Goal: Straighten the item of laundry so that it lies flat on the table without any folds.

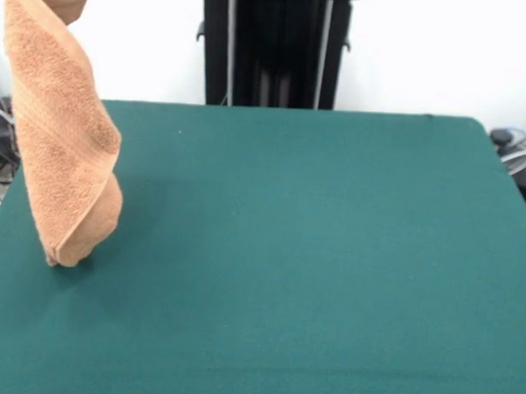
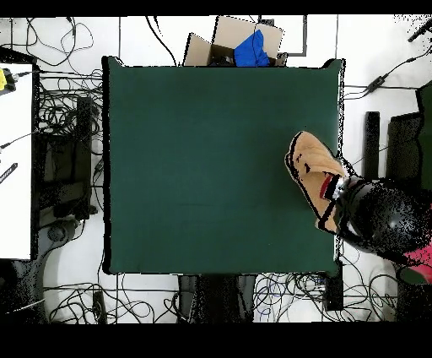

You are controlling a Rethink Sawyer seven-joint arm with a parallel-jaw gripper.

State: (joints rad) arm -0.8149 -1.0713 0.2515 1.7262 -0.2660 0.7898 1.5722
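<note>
The peach-orange towel [image 1: 64,145] hangs twisted in a long drape from the top left corner of the front view. Its lower end touches the dark green table [image 1: 330,252] near the table's left edge. The towel's top runs out of the picture, so the grip itself is hidden there. In the overhead view the towel [image 2: 310,160] shows at the table's [image 2: 211,169] right edge. My gripper [image 2: 332,188] is at its upper end, shut on the towel, with the black arm [image 2: 375,221] behind it off the table's side.
The robot's black pedestal [image 1: 274,49] stands at the table's far side. A cardboard box with a blue thing [image 2: 246,42] sits beyond the opposite edge. Cables cover the floor around the table. A white desk [image 2: 17,160] stands at the left.
</note>
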